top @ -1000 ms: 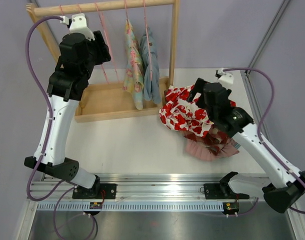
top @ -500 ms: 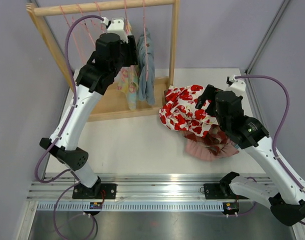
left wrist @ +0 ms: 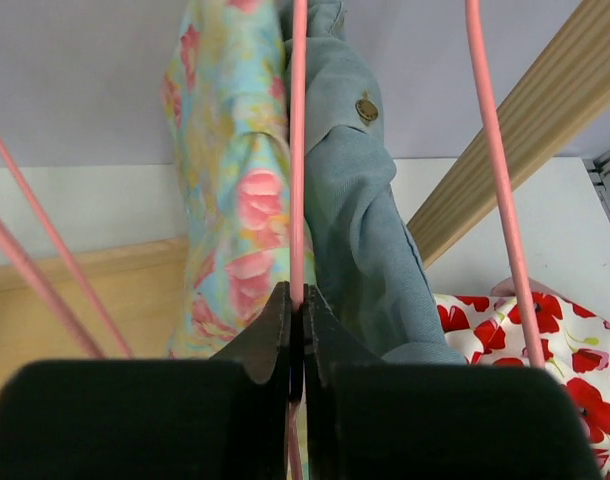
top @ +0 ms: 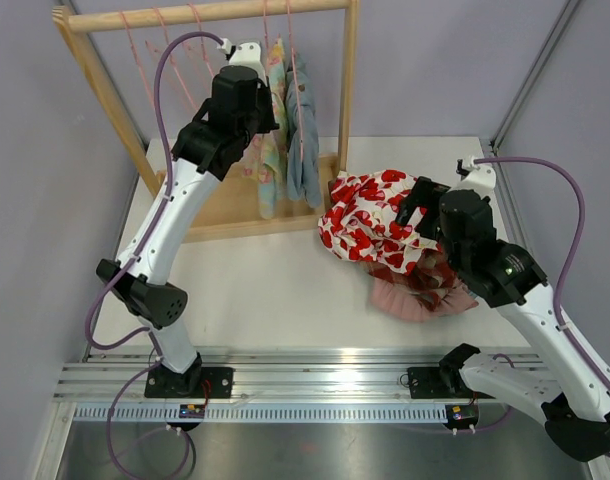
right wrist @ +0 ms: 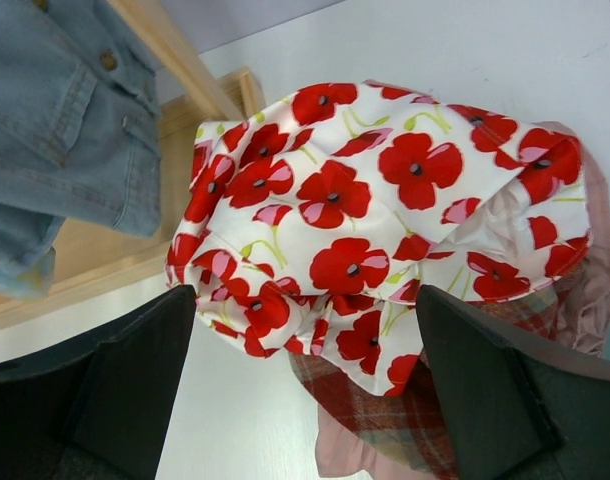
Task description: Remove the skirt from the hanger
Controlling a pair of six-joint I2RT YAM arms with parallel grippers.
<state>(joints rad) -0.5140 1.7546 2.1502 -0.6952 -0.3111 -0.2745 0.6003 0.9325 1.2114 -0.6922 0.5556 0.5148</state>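
Two skirts hang at the right end of the rail on pink hangers, a pastel floral skirt (left wrist: 235, 200) (top: 273, 130) and a blue denim one (left wrist: 360, 230) (top: 303, 140). My left gripper (left wrist: 296, 300) is up at the rail between them. Its jaws are shut on the thin pink wire of a hanger (left wrist: 298, 150) running down between the two skirts. Which skirt this hanger carries I cannot tell. My right gripper (right wrist: 305, 340) (top: 415, 205) hovers open over a red poppy skirt (right wrist: 365, 210) lying on the table, holding nothing.
The wooden rack (top: 205, 12) has a right post (top: 347, 90) and a base tray (top: 225, 205). Several empty pink hangers (top: 145, 50) hang at its left. Under the poppy skirt lie a plaid garment (right wrist: 385, 400) and a pink one (top: 415, 300).
My left arm swung right along the rail from the empty hangers to the hanging skirts, and its jaws closed on a hanger wire. The right arm drew back slightly, still open.
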